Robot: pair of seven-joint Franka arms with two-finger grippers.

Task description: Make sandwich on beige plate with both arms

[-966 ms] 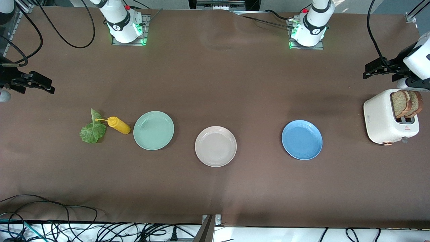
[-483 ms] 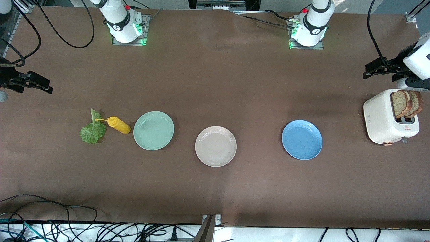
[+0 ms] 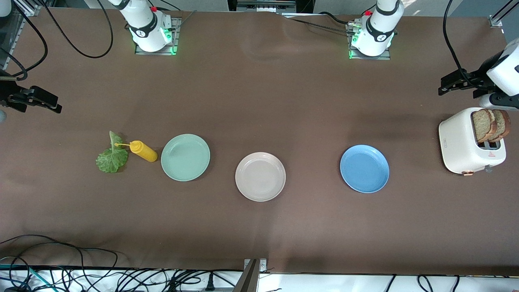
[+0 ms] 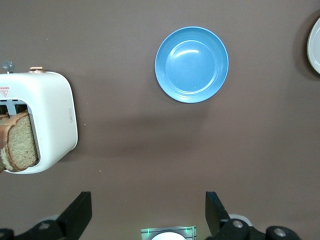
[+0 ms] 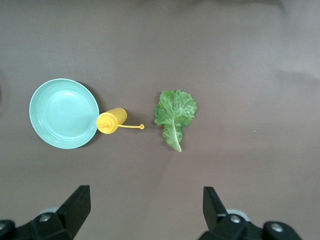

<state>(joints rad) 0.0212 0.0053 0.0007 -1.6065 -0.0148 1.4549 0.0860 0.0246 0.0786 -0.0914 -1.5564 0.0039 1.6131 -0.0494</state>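
Starting from nothing built: your beige plate [image 3: 260, 177] sits bare between the mint green plate [image 3: 185, 157] and blue plate [image 3: 364, 168]. Left gripper [image 4: 148, 210] hangs spread wide by the toaster [image 3: 466, 142] holding two bread slices [image 3: 490, 125] (grab one first, I'd judge). Right gripper [image 5: 145, 207] gapes empty above the lettuce leaf [image 5: 174, 115].

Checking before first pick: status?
Left end effector open, up over the table by the toaster; right end effector open, above the lettuce. Beige plate bare, bread in toaster. Nothing blocking.
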